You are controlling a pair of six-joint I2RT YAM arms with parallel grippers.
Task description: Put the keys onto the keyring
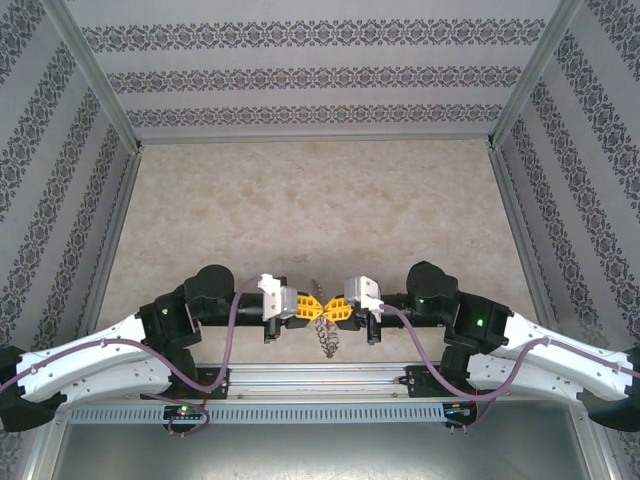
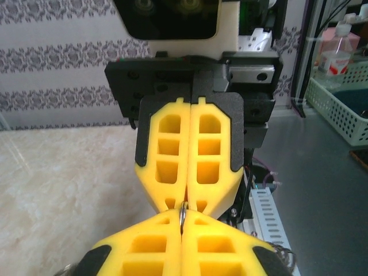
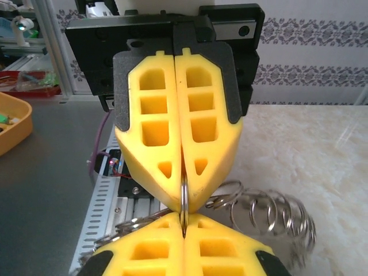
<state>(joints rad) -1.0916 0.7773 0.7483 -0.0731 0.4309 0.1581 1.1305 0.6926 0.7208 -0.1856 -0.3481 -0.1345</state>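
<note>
The two arms are meeting tip to tip over the near edge of the pale, marbled beige desk. The left arm's blocky yellow fingers are pointing straight at the right arm's matching yellow fingers, with hardly any gap between the two pairs.

The keyring – a thin metal ring strung with many small silvery keys – is sitting right at that meeting point. In the overhead view its grey, toothed bunch is trailing from the fingertips toward the silver rail that carries the arm bases.

In the left wrist view, the left fingers are pressing together at the bottom of the picture, with a short arc of the ring's wire standing up out of the seam between them. The right fingers opposite are also pressing together – clamped on the upper part of that same arc.

The right wrist view is showing the same pinch from the other side. The wire is running from the seam of the right fingers up into the seam of the left fingers. Beside them, loops of the silvery bunch are fanning out above the desk; whether they are hanging free or resting on it I cannot tell.

Purplish-grey cables are looping along both arms.
</note>
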